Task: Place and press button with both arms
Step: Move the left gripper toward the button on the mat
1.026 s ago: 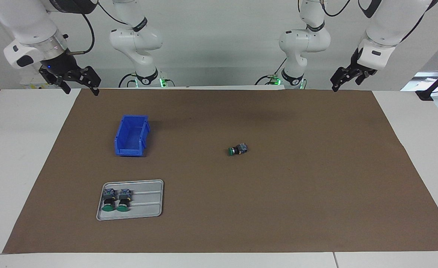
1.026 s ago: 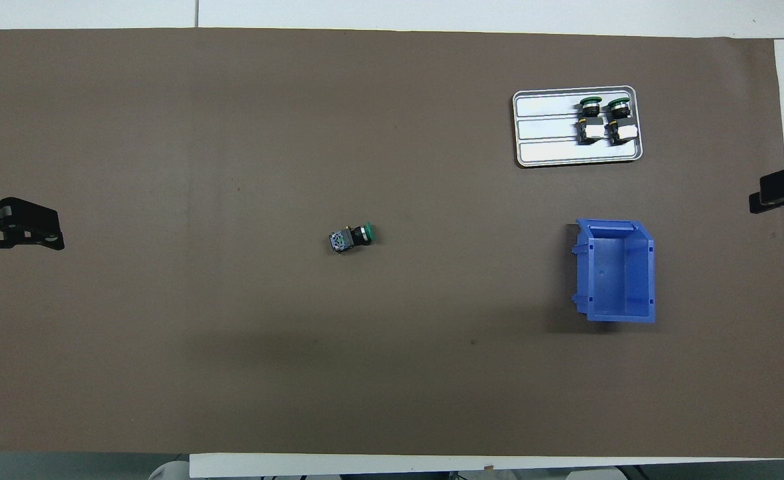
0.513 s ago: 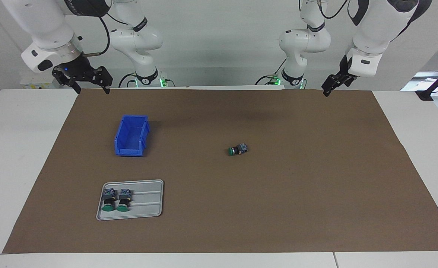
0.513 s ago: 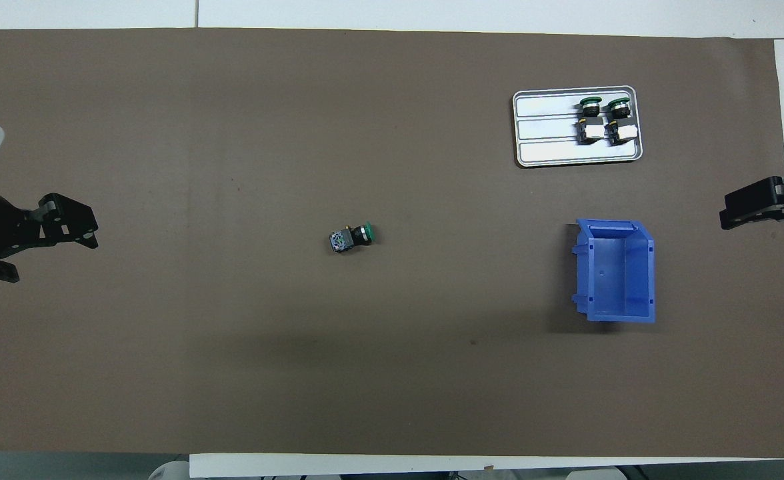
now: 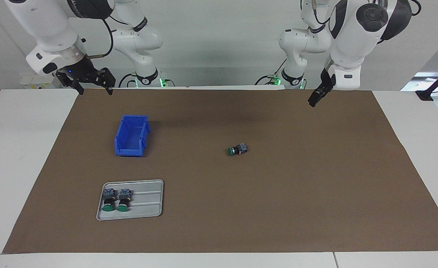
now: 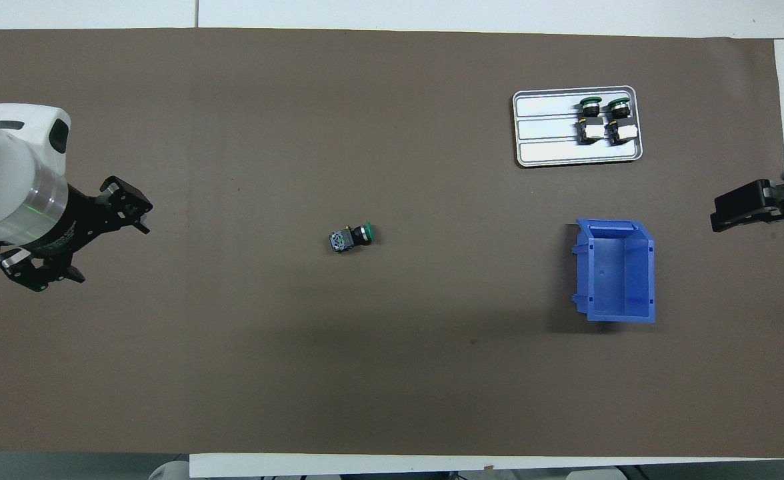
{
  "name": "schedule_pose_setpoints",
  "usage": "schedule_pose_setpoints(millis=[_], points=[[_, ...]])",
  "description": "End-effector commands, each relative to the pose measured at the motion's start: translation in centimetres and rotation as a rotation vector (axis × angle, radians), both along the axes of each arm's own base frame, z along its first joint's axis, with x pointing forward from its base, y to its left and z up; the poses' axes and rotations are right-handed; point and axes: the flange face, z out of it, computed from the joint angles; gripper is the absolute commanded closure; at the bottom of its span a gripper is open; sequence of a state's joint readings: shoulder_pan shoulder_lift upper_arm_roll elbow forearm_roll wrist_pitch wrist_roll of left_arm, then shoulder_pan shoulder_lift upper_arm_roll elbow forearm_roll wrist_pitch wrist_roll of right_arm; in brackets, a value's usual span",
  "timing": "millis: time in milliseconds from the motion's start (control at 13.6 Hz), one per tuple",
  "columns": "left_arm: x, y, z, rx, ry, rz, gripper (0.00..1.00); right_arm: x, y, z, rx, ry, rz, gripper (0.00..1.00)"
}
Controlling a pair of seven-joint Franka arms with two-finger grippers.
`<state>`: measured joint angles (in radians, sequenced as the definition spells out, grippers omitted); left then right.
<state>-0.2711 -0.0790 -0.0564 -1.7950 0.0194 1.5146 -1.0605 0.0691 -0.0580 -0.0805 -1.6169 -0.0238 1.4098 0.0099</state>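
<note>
One button (image 5: 237, 149) lies on its side on the brown mat near the table's middle; in the overhead view (image 6: 351, 238) its green cap points toward the right arm's end of the table. My left gripper (image 5: 312, 101) is open and empty in the air over the mat's left-arm end, well apart from this button; it also shows in the overhead view (image 6: 113, 252). My right gripper (image 5: 93, 90) is open and empty over the mat's edge at the right arm's end, beside the blue bin; the overhead view (image 6: 732, 213) shows part of it.
A blue open bin (image 5: 129, 152) stands at the right arm's end of the mat and also shows from overhead (image 6: 615, 227). Farther from the robots, a grey tray (image 5: 146, 203) holds two more green-capped buttons (image 5: 116, 200); the tray also shows from overhead (image 6: 545, 127).
The left gripper has swung in over the mat toward the middle and come lower. The right gripper has moved a little inward toward the bin. The button has not moved.
</note>
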Motion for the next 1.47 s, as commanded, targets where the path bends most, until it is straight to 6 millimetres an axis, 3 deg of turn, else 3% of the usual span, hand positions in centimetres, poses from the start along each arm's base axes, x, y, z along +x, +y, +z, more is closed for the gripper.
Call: schedule_pose_setpoints(millis=[0, 220, 513, 1026, 1173, 1393], points=[[0.9, -2.8, -2.5, 0.020, -0.018, 0.189, 0.00, -0.4, -0.5, -0.1, 0.006, 0.006, 0.010, 0.01], [1.4, -7.0, -5.6, 0.050, -0.036, 0.377, 0.00, -0.4, -0.3, -0.1, 0.006, 0.006, 0.013, 0.01], [0.9, -12.9, -7.9, 0.007, -0.127, 0.613, 0.00, -0.4, -0.4, -0.1, 0.006, 0.006, 0.012, 0.01], [-0.2, -18.9, -13.0, 0.013, -0.108, 0.669, 0.01, -0.4, -0.4, -0.1, 0.006, 0.006, 0.012, 0.01], [-1.3, -21.7, -14.8, 0.004, -0.113, 0.650, 0.01, -0.4, -0.4, -0.1, 0.006, 0.006, 0.012, 0.01], [-0.9, -23.0, -17.1, 0.013, -0.119, 0.749, 0.01, -0.4, -0.4, -0.1, 0.006, 0.006, 0.012, 0.01]])
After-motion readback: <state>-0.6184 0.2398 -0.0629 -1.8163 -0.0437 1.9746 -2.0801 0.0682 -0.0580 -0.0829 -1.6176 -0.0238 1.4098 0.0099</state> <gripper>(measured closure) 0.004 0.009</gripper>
